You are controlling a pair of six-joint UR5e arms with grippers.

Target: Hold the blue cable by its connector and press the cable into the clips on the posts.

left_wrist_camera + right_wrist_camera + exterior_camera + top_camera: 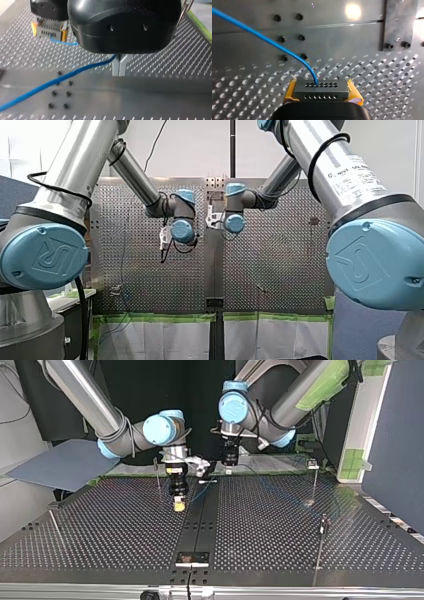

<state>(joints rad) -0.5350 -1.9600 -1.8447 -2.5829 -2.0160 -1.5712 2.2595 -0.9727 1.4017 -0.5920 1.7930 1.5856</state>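
Observation:
My right gripper (pixel 320 85) is shut with its yellow pads (pixel 290 90) on the grey connector (pixel 321 89). The blue cable (pixel 264 38) leaves the connector's top face and arcs away over the table. In the left wrist view my left gripper (pixel 119 71) has its metal fingers shut on the blue cable (pixel 45 86), a short way from the connector (pixel 48 30). In the top view my right gripper (pixel 178 504) hangs just above the table's middle and my left gripper (pixel 230 462) is behind it. A thin post (pixel 157 474) stands beside my right gripper.
More thin posts stand on the perforated table (pixel 280 525): two at the top view's right (pixel 314 482) (pixel 322 532) and one at its left (pixel 56 527). A dark strip (pixel 200 525) with a small bracket (pixel 192 558) runs down the table's middle.

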